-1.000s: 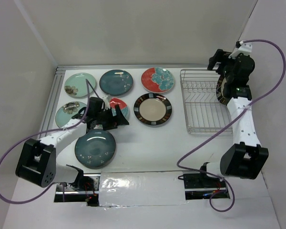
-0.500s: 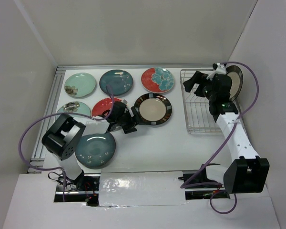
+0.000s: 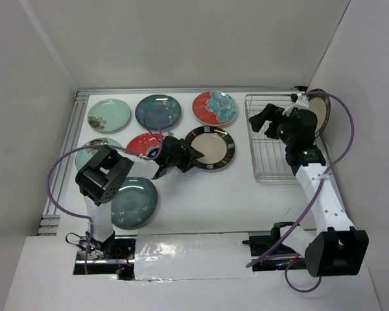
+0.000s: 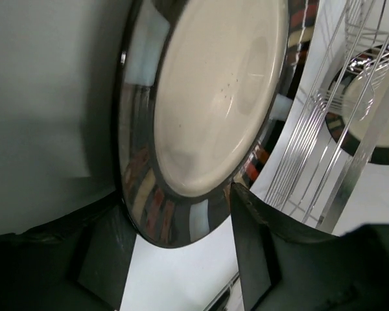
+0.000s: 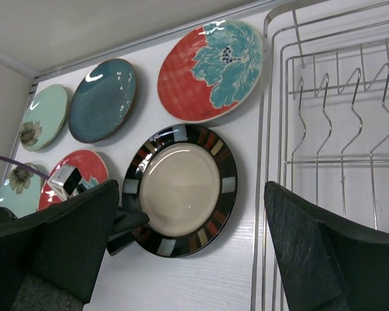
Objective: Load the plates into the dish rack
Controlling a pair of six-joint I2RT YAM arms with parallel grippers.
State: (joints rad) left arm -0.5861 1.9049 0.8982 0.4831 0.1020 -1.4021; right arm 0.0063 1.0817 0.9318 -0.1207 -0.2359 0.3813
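Eight round, glossy ceramic plates [image 3: 158, 111] show in the top view. Seven lie flat on the white bench [image 3: 246, 197]; the eighth, a rimmed plate [image 3: 319, 111], stands on edge at the far right corner of the rack [image 3: 272, 155], a silver wire frame with thin kinked prongs. The left claw [image 4: 178, 214] straddles the near-left rim of the striped plate [image 3: 210, 148], cream-centred with a shiny dark banded border; its blunt black fingers [image 4: 104, 259] stand partly apart, and whether they pinch the rim I cannot tell. The right claw [image 3: 263, 123] hangs wide above the rack's far left part, holding nothing
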